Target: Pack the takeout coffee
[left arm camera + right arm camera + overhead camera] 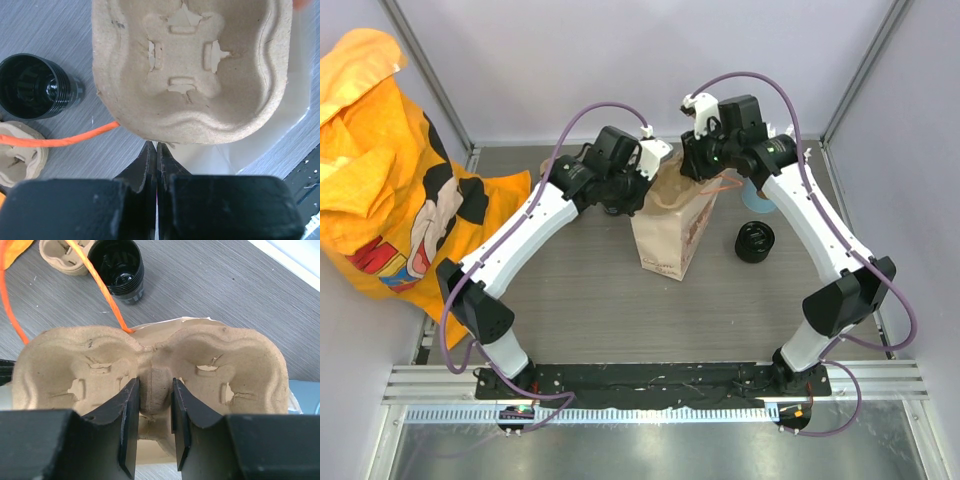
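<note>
Your right gripper [154, 382] is pinching the brown cup carrier [235, 360]: one finger sits on each side of the raised ridge between its two pockets. The carrier sits level at the mouth of the paper bag [672, 235], which stands upright in the middle of the table [580, 280].

Your left gripper [152, 146] has its fingers pressed together, with the tips just at the carrier's near edge. You cannot tell whether any bag paper is caught between them.

The coffee cup [754, 242] is not in the bag. It sits on the table to the left of the bag, apart from it and from both grippers. Near it lies a second carrier [67, 255], and an orange cord [100, 285] runs past the cup to the held carrier. A light-blue cup [757, 197] shows partly behind your right arm. An orange cloth [390, 190] is bunched at the far left.
</note>
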